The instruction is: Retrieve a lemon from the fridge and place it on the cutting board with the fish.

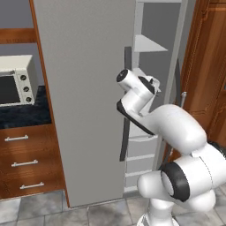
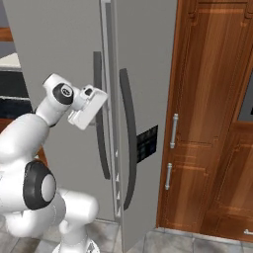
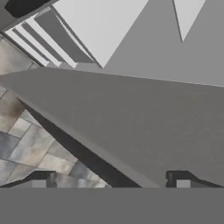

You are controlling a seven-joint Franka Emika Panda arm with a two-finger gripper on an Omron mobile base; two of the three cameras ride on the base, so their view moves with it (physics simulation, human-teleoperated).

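The tall light-grey fridge (image 1: 88, 88) stands in front of me with its right door (image 2: 54, 44) swung partly open. White shelves (image 1: 148, 44) show in the gap beside the door, and again in the hand view as shelves (image 3: 100, 26) past the door's grey edge. My gripper (image 3: 111, 181) is open, with nothing between its fingertips (image 3: 43, 179). The hand (image 2: 89, 106) hovers by the right door's free edge. The lemon, the cutting board and the fish are out of view.
A white toaster oven (image 1: 15, 81) sits on a dark counter (image 1: 24, 112) left of the fridge, above wooden drawers (image 1: 26, 159). Tall wooden cabinet doors (image 2: 212, 123) stand right of the fridge. Below lies a tiled floor (image 3: 26, 140).
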